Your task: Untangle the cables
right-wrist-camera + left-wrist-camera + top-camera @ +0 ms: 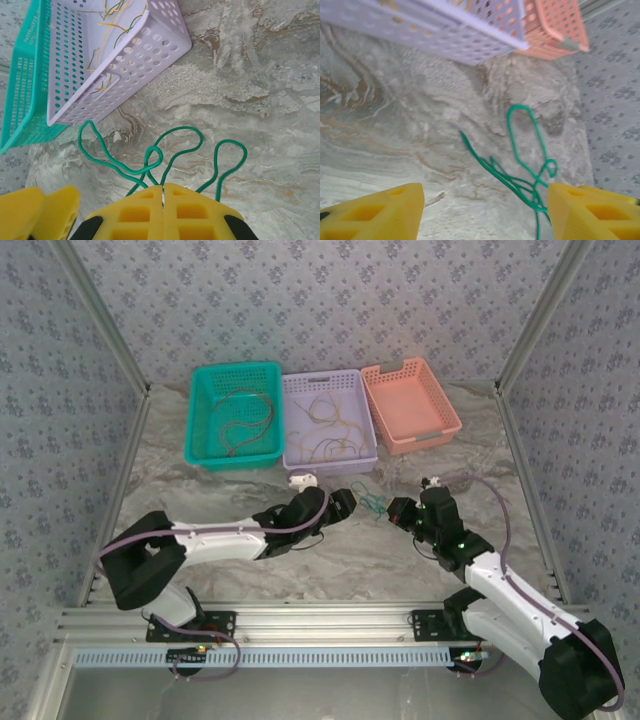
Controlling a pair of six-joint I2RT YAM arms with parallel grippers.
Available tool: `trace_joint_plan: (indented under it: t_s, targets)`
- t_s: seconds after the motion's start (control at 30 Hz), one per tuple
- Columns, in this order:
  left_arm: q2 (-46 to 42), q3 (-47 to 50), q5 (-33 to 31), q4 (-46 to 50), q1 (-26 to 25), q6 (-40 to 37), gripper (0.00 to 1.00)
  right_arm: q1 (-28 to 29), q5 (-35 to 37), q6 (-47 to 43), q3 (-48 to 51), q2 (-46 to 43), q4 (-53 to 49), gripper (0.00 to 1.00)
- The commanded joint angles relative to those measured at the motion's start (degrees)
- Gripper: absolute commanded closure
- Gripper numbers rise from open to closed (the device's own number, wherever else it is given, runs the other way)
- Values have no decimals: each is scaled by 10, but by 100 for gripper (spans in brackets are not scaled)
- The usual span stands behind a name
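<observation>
Nearest, the right gripper (163, 189) has its yellow fingers pressed together on the thin green cable (149, 176). It holds the gathered end up so the loops fan out over the marbled grey tabletop (260, 75). Just beside it, the left gripper (486, 200) stands with its fingers apart and the knotted part just beyond their tips. It looks lined up to take a strand and draw it off the held end. Farther back sit a teal perforated plastic basket (234, 367), a lavender basket (331, 458) and a salmon basket (410, 405). Loose wires (325, 420) lie in the first two, so freed cables are probably sorted there.
</observation>
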State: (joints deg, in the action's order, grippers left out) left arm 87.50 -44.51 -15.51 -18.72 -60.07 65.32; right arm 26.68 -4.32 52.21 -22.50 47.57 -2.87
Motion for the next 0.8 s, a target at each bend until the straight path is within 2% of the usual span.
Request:
trace_joint_plan:
  t_s: [0.0,0.1,0.2,0.4,0.63,0.7,0.77]
  targets:
    - [-22,-25,-25,40,-10,-67,34,7,-15,-33,-26,-3,-31,100]
    - [-15,-62,-17,95,-10,-119,40,9,-31,-49,-33,-5,-31,100]
    - [-4,-75,-23,131,-9,-138,41,9,-41,-64,-52,-2,-45,100]
    - [-3,-50,-13,74,-8,-136,44,11,-70,-82,-82,11,-47,100]
    - [1,-37,-8,30,10,-129,57,19,-85,-83,-91,20,-44,100]
    - [4,-34,-5,20,16,-125,67,21,-89,-82,-91,22,-41,100]
    - [6,-32,0,12,22,-122,85,22,-93,-81,-90,23,-38,100]
